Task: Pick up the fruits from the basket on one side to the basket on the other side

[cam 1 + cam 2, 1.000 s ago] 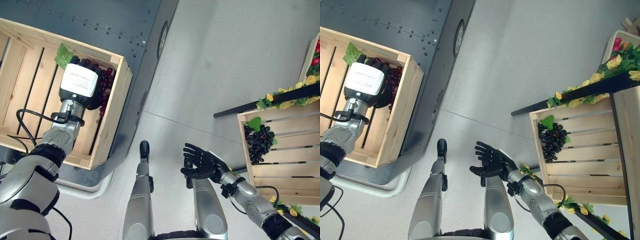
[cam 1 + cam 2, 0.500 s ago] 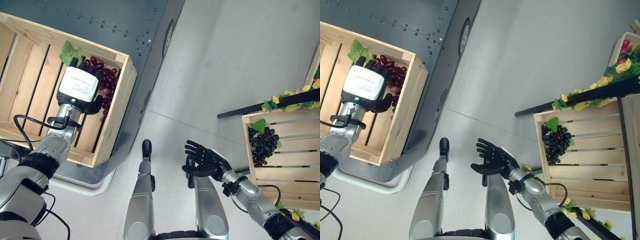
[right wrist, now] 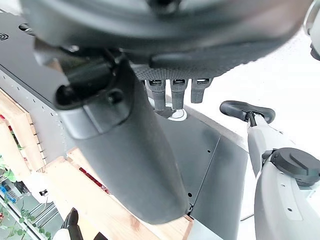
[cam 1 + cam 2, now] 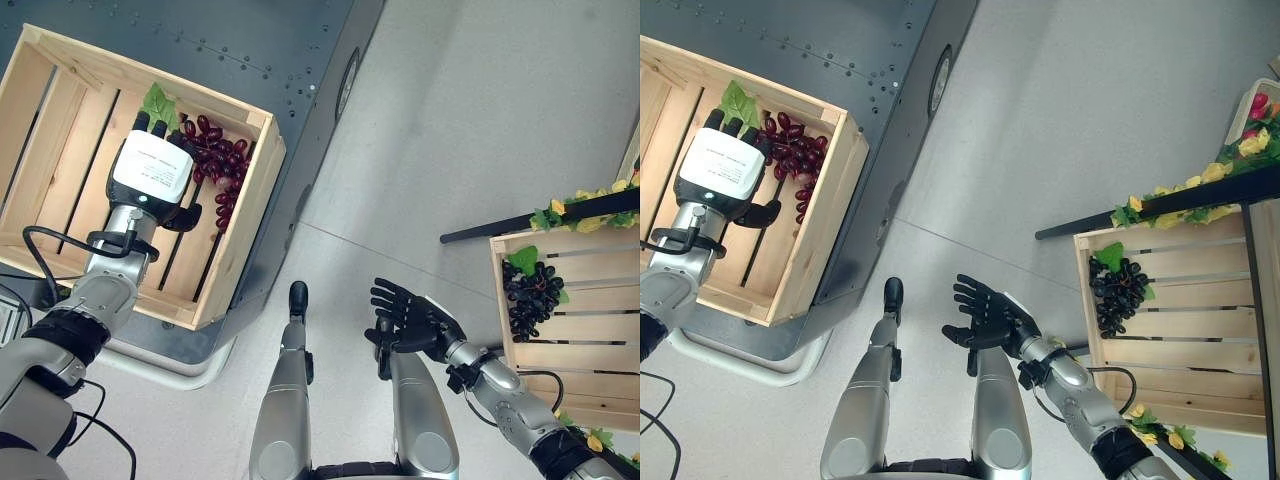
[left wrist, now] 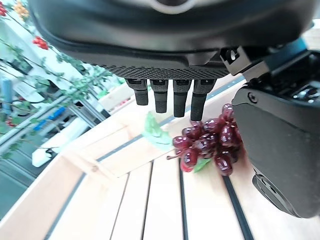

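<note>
Left eye view: hand over red grapes

Left hand (image 4: 150,178) hovers with straight, relaxed fingers above the red grapes (image 4: 217,165) lying in the left crate (image 4: 245,225). Right hand (image 4: 412,320) hangs spread over the floor. Dark grapes (image 4: 531,295) lie in the right crate (image 4: 590,350).

Left hand (image 4: 150,175) extended forward, fingers straight. Right hand (image 4: 410,320) held low, palm inward, fingers spread.
</note>
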Available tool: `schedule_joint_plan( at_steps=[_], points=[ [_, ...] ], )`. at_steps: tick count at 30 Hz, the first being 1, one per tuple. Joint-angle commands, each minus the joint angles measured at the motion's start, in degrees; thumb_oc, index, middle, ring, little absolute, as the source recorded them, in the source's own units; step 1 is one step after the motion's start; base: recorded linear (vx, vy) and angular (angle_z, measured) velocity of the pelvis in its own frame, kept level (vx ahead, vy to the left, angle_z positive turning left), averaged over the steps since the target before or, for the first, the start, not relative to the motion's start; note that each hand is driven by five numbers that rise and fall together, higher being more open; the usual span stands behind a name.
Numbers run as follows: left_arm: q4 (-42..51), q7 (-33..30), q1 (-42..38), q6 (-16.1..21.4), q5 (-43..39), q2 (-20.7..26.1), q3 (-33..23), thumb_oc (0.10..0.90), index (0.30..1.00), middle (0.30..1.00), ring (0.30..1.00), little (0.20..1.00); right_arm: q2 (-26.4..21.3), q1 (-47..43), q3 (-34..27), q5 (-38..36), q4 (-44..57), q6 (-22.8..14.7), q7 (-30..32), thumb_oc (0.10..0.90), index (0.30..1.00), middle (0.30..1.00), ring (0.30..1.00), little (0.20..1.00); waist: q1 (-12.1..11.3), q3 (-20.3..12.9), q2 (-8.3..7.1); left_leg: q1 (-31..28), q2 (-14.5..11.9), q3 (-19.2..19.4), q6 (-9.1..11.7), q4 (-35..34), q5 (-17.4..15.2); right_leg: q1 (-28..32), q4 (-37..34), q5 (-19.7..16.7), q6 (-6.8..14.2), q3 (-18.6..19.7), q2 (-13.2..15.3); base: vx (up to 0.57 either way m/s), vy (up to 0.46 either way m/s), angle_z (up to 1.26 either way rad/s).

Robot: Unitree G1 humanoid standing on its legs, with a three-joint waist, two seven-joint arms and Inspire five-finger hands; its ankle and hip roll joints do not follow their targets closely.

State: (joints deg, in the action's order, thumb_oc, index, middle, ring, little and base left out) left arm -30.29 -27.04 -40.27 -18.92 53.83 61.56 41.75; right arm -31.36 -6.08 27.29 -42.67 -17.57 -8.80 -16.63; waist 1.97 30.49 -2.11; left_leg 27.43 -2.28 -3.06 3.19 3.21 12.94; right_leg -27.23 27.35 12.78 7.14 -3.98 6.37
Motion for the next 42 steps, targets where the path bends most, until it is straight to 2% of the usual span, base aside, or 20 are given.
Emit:
schedule_joint_plan(
  at_steps=[1,8,11,15,21,29,37,42],
  points=[
    [-0.93,-8.53,-4.92,-6.47,3.23,1.85,-8.49,0.8,0.9,0.9,0.9,0.9,-2.81,1.69,-1.28,-1.4,5.67,-1.92,0.5,0.8,0.9,0.9,0.9,0.9,1.43,-0.7,-0.54,-3.19,3.08,3.98,-3.04,8.2,-11.46,3.89,-20.11,-17.74,-1.4,-0.52,0.93,0.0,0.0,0.0],
    [-6.18,-18.17,-6.78,-6.63,1.54,-2.36,-7.5,0.8,0.9,0.9,0.9,0.9,-2.21,0.16,0.12,-2.03,4.4,-2.05,1.16,0.8,0.9,0.9,0.9,0.9,1.99,-0.7,-1.59,-2.69,2.73,4.59,-3.06,8.72,-11.55,2.87,-19.37,-17.8,-1.54,0.25,0.53,0.0,0.0,0.0],
    [-8.5,-19.73,-7.85,-5.65,0.59,-4.0,-6.93,0.8,0.9,0.9,0.9,0.9,-1.83,-0.52,0.76,-2.15,3.88,-2.1,1.44,0.8,0.9,0.9,0.9,0.9,2.23,-0.7,-2.07,-2.27,2.64,4.8,-2.96,9.13,-11.59,2.55,-19.35,-17.92,-1.61,0.54,0.38,0.0,0.0,0.0],
    [-10.61,-18.96,-8.84,-4.88,-0.1,-5.88,-5.64,0.8,0.9,0.9,0.9,0.9,-1.57,-1.45,1.37,-2.22,3.21,-1.96,1.8,0.8,0.9,0.9,0.9,0.9,2.58,-0.7,-2.45,-1.72,2.6,5.02,-2.94,9.65,-11.6,1.91,-18.9,-17.93,-1.7,0.93,0.17,0.0,0.0,0.0],
    [-13.16,-14.45,-10.58,-3.19,0.43,-7.5,-2.98,0.8,0.9,0.9,0.9,0.9,-1.41,-3.12,2.02,-2.36,2.97,-0.93,3.05,0.8,0.9,0.9,0.9,0.9,3.28,-0.7,-2.94,-0.77,2.46,5.62,-2.93,10.76,-11.82,0.94,-18.57,-18.25,-1.7,1.71,0.11,0.0,0.016,-0.01],
    [-15.58,-12.66,-12.25,-3.66,-0.63,-7.97,-0.69,0.8,0.9,0.9,0.9,0.9,-1.48,-3.86,2.58,-2.3,2.39,-1.31,3.72,0.8,0.9,0.9,0.9,0.9,3.98,-0.7,-3.17,0.73,2.55,6.01,-3.01,11.92,-12.05,-0.39,-18.43,-18.7,-1.75,2.67,-0.05,0.01,0.027,-0.01],
    [-17.81,-11.81,-13.43,-5.69,0.16,-9.37,0.59,0.8,0.9,0.9,0.9,0.9,-1.29,-4.68,2.71,-2.58,1.64,-1.75,5.1,0.8,0.9,0.9,0.9,0.9,4.69,-0.7,-3.59,2.62,2.58,6.47,-2.98,13.12,-12.38,-2.03,-18.75,-19.69,-1.46,3.35,0.1,0.02,0.03,-0.03],
    [-19.83,-8.59,-14.75,-7.87,0.0,-9.59,1.9,0.8,0.9,0.9,0.9,0.9,-1.01,-5.44,2.77,-3.27,1.07,-1.79,5.62,0.8,0.9,0.9,0.9,0.9,5.39,-0.7,-4.03,4.28,2.71,7.0,-3.08,14.47,-12.96,-3.37,-19.47,-20.89,-1.08,4.19,0.25,0.03,0.042,-0.06]
  ],
)
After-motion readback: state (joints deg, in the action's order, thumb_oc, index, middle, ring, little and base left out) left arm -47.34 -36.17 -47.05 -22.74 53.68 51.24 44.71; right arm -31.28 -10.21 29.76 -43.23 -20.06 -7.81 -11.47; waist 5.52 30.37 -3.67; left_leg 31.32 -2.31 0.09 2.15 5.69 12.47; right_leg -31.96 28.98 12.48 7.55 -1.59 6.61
